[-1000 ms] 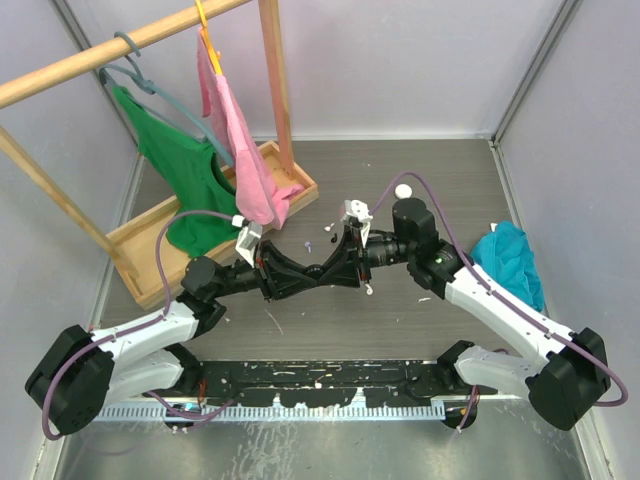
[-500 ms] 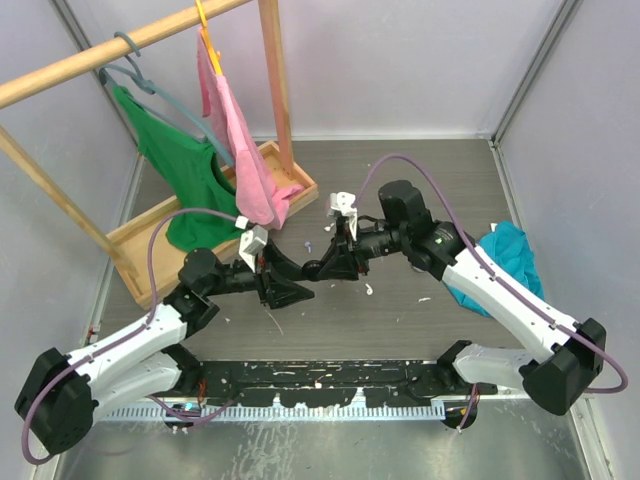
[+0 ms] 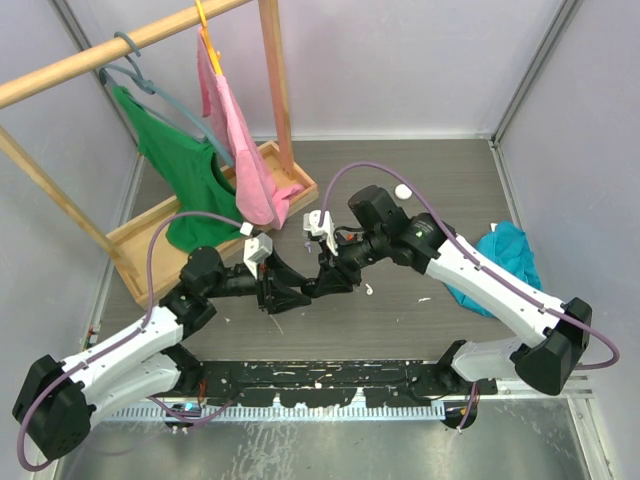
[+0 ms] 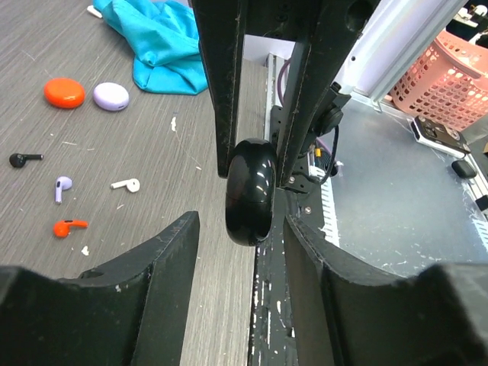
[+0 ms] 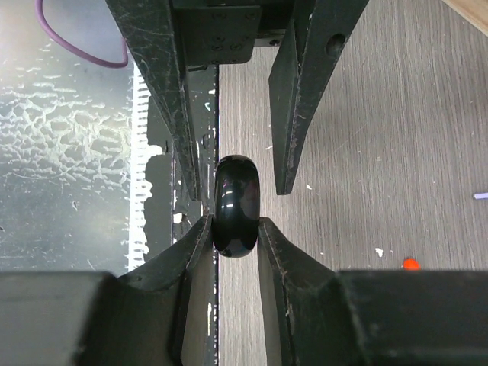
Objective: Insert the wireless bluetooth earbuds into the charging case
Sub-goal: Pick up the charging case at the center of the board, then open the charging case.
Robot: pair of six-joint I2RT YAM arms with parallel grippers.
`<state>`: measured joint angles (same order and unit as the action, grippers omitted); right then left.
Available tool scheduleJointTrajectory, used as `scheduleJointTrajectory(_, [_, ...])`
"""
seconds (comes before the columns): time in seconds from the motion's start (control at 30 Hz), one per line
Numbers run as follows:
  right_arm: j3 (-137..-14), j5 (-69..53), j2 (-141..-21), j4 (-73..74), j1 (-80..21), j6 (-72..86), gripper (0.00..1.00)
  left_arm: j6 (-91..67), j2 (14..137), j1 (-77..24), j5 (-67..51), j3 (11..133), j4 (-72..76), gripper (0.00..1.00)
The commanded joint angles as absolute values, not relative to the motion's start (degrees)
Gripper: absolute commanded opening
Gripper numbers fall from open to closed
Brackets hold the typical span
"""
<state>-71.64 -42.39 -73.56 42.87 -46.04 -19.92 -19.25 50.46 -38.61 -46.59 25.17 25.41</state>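
We see the black charging case (image 5: 235, 200) clamped edge-on between the fingers of the right gripper (image 5: 232, 229) — the left gripper (image 4: 241, 229) faces it tip to tip above mid-table, fingers parted either side of the case. Both arms stretch inward with forearms low. Loose earbuds (image 4: 126, 184) lie on the table (image 4: 206, 61), well apart from the left gripper — to its left in its wrist view.

Premises: a robotics test cell in a laboratory. Grounds: plain pale wall panels (image 3: 400, 70) set in bare metal framing posts (image 3: 528, 90) close in a grey wood-grain worktop (image 3: 440, 190). Two cabled arms, the left arm (image 3: 130, 345) and the right arm (image 3: 490, 285), are bolted to a black mounting rail (image 3: 320, 378) at the near edge. A wooden garment rack (image 3: 100, 55) with a green top (image 3: 175, 165) and a pink garment (image 3: 235, 130), plus a teal cloth (image 3: 510, 260), share the surface. A pink basket (image 4: 450, 80) stands outside the cell.
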Motion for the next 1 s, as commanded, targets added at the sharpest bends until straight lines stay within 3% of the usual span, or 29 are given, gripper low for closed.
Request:
scheduleJointTrajectory(0.0, [-75.6, -40.8, -74.2, 45.0, -47.1, -21.8, 0.01, -18.3, 51.1, -38.5, -48.7, 27.3, 28.0, 0.48])
scheduleJointTrajectory(0.23, [-76.5, -40.3, -75.5, 45.1, -48.0, -22.0, 0.01, -19.7, 52.9, -38.8, -49.7, 27.1, 31.3, 0.4])
scheduleJointTrajectory(0.43, [-76.8, -39.8, -76.0, 44.8, -48.4, -22.0, 0.01, -20.5, 53.8, -39.1, -50.0, 26.9, 33.0, 0.24])
scheduleJointTrajectory(0.6, [-76.2, -39.5, -75.6, 44.2, -48.5, -21.9, 0.02, -20.0, 54.3, -39.5, -50.6, 26.3, 34.5, 0.03])
scheduleJointTrajectory(0.97, [-70.8, -35.1, -70.4, 36.0, -48.5, -18.4, 0.34, -10.9, 48.8, -40.5, -48.1, 22.7, 34.0, 0.0])
